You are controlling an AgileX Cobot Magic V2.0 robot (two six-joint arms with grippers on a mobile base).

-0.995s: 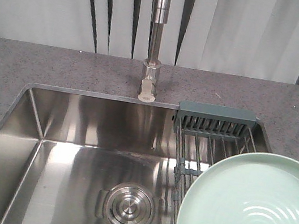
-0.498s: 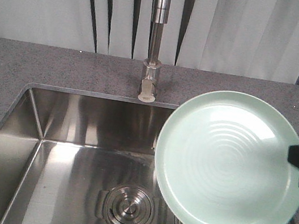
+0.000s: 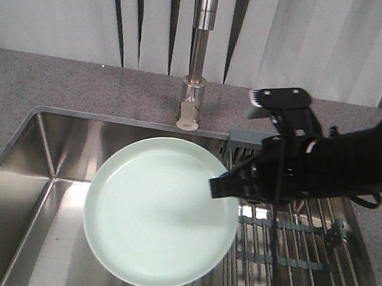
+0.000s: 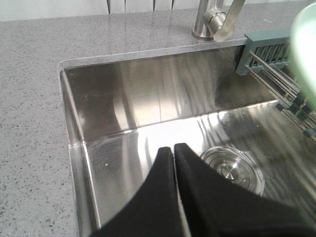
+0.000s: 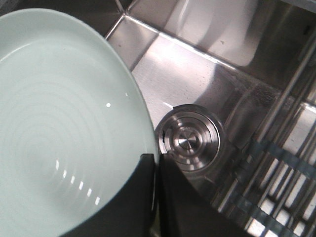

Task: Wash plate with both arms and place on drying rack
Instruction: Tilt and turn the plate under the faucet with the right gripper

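The right tool (image 5: 156, 163) is closed on the right edge of the plate (image 3: 157, 211), with the low rim pinched between its two fingers. Behind it the right arm (image 3: 348, 166) reaches in across the drying rack (image 3: 306, 243). The plate hangs from this one grip, face up and roughly level, over the middle of the sink (image 3: 42, 155). It sits above the drain (image 5: 187, 140), just nearer than the tap (image 3: 198, 56) and left of the rack. It looks like glazed ware, so I judge it stiff, fairly heavy for its thinness, brittle if knocked against steel, and slick, the more so once wet. Held at one edge, its weight pulls like a lever on the grip, so it may pivot or slide out. The raised rim is the sensible place to hold, since the smooth face offers nothing to grip, and the free left rim looks like the best spot for a second hold. The left tool (image 4: 173, 148) has its fingers pressed together with nothing between them. It points mostly level at the near left of the basin, well apart from the plate, close to the grey worktop (image 3: 40, 81).
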